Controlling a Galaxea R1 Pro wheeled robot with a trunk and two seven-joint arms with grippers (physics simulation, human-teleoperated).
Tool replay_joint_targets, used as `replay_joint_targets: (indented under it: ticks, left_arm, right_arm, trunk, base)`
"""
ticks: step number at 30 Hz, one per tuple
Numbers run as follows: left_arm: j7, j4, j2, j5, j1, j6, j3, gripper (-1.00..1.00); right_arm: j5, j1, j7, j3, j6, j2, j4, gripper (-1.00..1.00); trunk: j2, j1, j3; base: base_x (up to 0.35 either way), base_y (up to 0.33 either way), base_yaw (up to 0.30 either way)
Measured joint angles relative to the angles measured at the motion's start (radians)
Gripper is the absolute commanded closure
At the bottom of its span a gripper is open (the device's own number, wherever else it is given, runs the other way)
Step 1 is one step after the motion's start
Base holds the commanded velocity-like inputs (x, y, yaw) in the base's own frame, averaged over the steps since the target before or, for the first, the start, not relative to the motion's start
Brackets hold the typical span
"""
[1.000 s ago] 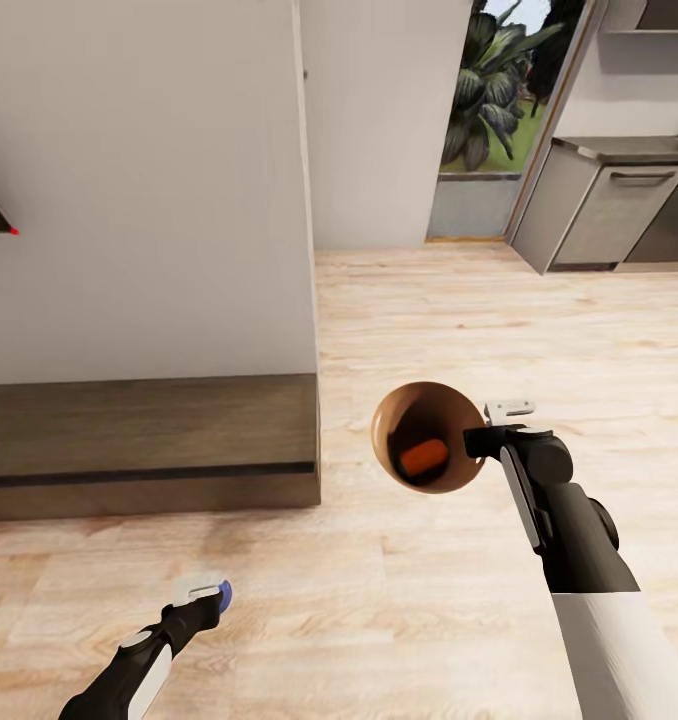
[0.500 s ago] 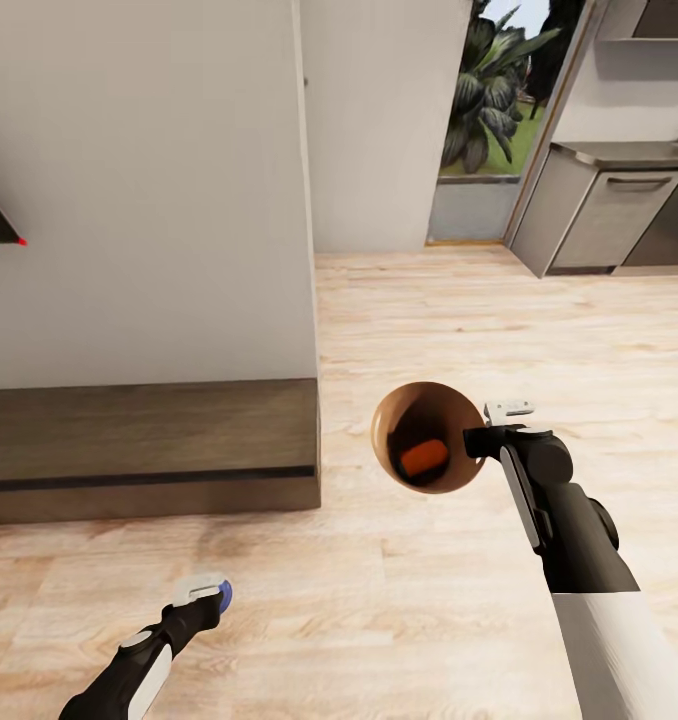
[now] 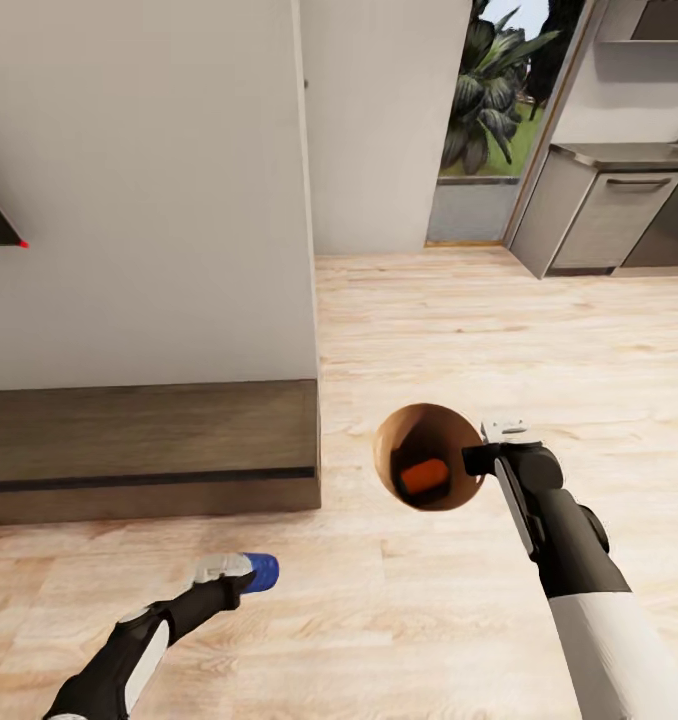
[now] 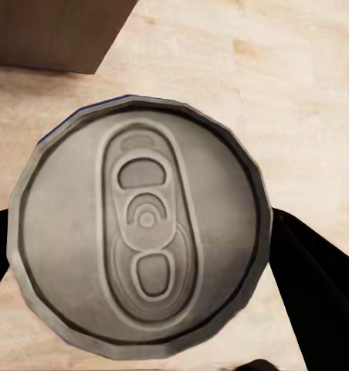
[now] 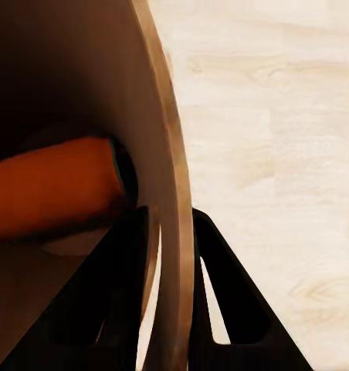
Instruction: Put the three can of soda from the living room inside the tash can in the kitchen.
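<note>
Soda cans: two seen, one orange, one blue.
The right gripper [image 3: 476, 461] pinches the rim of the copper trash can [image 3: 391, 467], one orange can [image 3: 423, 476] lying inside. The left gripper [image 3: 241, 577] grips one blue can [image 3: 261, 572] by its sides above the wood floor [image 3: 499, 330], silvery top [image 4: 140, 224] facing its wrist camera.

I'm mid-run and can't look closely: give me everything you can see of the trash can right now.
The trash can is a small round bucket-like bin, copper-brown and smooth, with a thin rim and a dark inside. It is held off the light wood floor, tilted so its mouth faces the head camera. The right gripper pinches its wall at the rim, one finger inside and one outside. An orange can lies on its side within. The blue can in the left gripper is apart from it.
</note>
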Motion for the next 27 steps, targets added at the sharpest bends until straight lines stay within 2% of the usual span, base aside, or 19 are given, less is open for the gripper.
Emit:
replay_joint_targets:
  ticks: [3, 5, 6, 10, 14, 17, 19, 22, 27]
  left_arm:
    - [-0.106, -0.038, 0.014, 0.001, 0.0, 0.036, 0.001, 1.0]
    - [-0.171, -0.073, 0.02, 0.001, 0.0, 0.091, 0.001, 1.0]
    - [-0.215, -0.103, 0.024, 0.003, 0.0, 0.14, 0.002, 1.0]
    - [-0.324, -0.196, 0.033, 0.003, 0.0, 0.26, 0.003, 1.0]
    - [-0.377, -0.242, 0.036, 0.0, 0.0, 0.296, 0.002, 1.0]
    - [-0.453, -0.272, 0.041, 0.0, 0.0, 0.309, 0.003, 1.0]
    - [-0.52, -0.302, 0.055, 0.001, 0.0, 0.328, 0.003, 1.0]
    - [-0.594, -0.374, 0.07, 0.004, 0.0, 0.418, 0.003, 1.0]
    - [-0.623, -0.462, 0.075, 0.004, 0.0, 0.457, 0.003, 1.0]
  right_arm:
    - [0.022, 0.0, -0.001, 0.0, 0.0, 0.0, 0.018, 1.0]
    - [0.04, 0.0, -0.002, 0.0, 0.0, 0.0, -0.007, 1.0]
    - [0.043, 0.0, -0.001, 0.0, 0.0, 0.0, -0.006, 1.0]
    - [0.034, 0.0, -0.001, 0.001, -0.001, 0.001, -0.003, 1.0]
    - [0.043, 0.0, 0.0, 0.001, -0.001, 0.001, 0.002, 1.0]
    - [0.041, 0.002, 0.0, 0.001, -0.002, 0.001, 0.025, 1.0]
    - [0.039, 0.004, 0.002, 0.0, -0.003, 0.001, 0.056, 1.0]
    - [0.042, 0.005, -0.001, 0.001, -0.004, 0.001, 0.08, 1.0]
    - [0.043, 0.005, 0.002, 0.001, -0.005, 0.003, 0.115, 1.0]
  trunk:
    - [0.0, 0.0, 0.0]
    - [0.0, 0.0, 0.0]
    - [0.0, 0.0, 0.0]
    - [0.0, 0.0, 0.0]
    - [0.0, 0.0, 0.0]
    - [0.0, 0.0, 0.0]
    - [0.0, 0.0, 0.0]
    - [0.0, 0.0, 0.0]
    - [0.0, 0.0, 0.0]
  base:
    - [0.0, 0.0, 0.0]
    - [0.0, 0.0, 0.0]
    - [0.0, 0.0, 0.0]
    - [0.0, 0.0, 0.0]
    - [0.0, 0.0, 0.0]
    - [0.0, 0.0, 0.0]
    - [0.0, 0.0, 0.0]
    - [0.0, 0.0, 0.0]
    - [0.0, 0.0, 0.0]
